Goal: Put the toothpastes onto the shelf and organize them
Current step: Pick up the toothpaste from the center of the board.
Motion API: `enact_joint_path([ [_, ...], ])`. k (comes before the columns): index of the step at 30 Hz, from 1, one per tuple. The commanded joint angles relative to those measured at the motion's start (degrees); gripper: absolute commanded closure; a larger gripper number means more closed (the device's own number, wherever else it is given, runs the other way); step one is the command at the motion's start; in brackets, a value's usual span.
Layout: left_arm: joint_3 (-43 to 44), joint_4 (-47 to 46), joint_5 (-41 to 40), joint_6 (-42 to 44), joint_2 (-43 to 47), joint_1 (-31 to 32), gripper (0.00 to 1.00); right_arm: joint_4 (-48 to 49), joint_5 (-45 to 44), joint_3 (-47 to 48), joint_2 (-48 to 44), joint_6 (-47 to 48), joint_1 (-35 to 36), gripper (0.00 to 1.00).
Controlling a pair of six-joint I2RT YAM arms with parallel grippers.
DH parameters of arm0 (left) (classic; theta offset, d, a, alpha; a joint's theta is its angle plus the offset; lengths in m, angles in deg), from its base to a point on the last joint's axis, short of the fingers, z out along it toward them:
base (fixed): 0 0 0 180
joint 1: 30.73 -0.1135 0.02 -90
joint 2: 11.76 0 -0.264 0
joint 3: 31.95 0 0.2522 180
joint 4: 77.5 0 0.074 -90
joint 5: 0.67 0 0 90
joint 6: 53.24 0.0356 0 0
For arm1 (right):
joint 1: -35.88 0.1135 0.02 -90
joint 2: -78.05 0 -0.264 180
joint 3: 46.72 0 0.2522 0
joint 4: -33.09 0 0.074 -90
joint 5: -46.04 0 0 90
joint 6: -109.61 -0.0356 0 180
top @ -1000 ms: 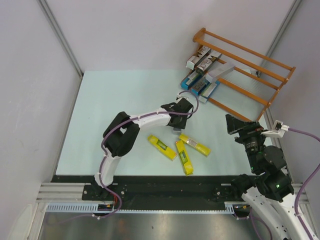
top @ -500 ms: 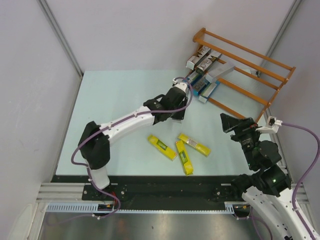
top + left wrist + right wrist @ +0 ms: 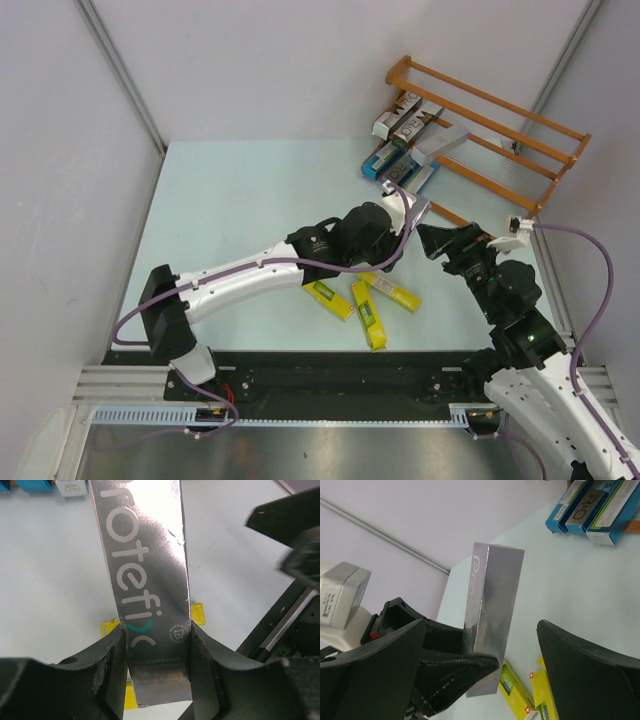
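Observation:
My left gripper (image 3: 157,647) is shut on the lower end of a silver-grey toothpaste carton (image 3: 147,570) and holds it above the table. From above, this carton (image 3: 414,210) sits just in front of the shelf (image 3: 520,135). My right gripper (image 3: 480,680) is open, and the held carton (image 3: 492,615) stands just ahead of its spread fingers without touching them. On the table lie three yellow toothpastes (image 3: 328,298) (image 3: 368,316) (image 3: 391,289). Silver cartons (image 3: 404,116) and blue cartons (image 3: 393,163) rest on the shelf's left end.
The two arms meet close together just right of the table's middle (image 3: 250,200). White walls with metal posts (image 3: 120,75) close in the back and sides. The shelf's right part shows bare rails (image 3: 500,175).
The left arm has stretched out and swung right from near the shelf's left end, carrying the silver carton. The right gripper has moved left towards it.

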Motion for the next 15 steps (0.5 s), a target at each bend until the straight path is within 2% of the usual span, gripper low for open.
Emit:
enact_joint_path([
  [1,-0.2,-5.0,-0.6,3.2,5.1,1.9,0.65,3.9,2.8,0.2,1.6,-0.3,-0.1,0.0],
  [8,-2.3,-7.4,1.0,3.2,8.2,3.2,0.63,4.3,3.4,0.2,3.0,-0.3,-0.1,0.01],
  [15,-3.2,-9.1,3.9,3.9,9.8,3.7,0.62,5.6,4.5,-0.5,3.2,-1.1,-0.1,0.07],
])
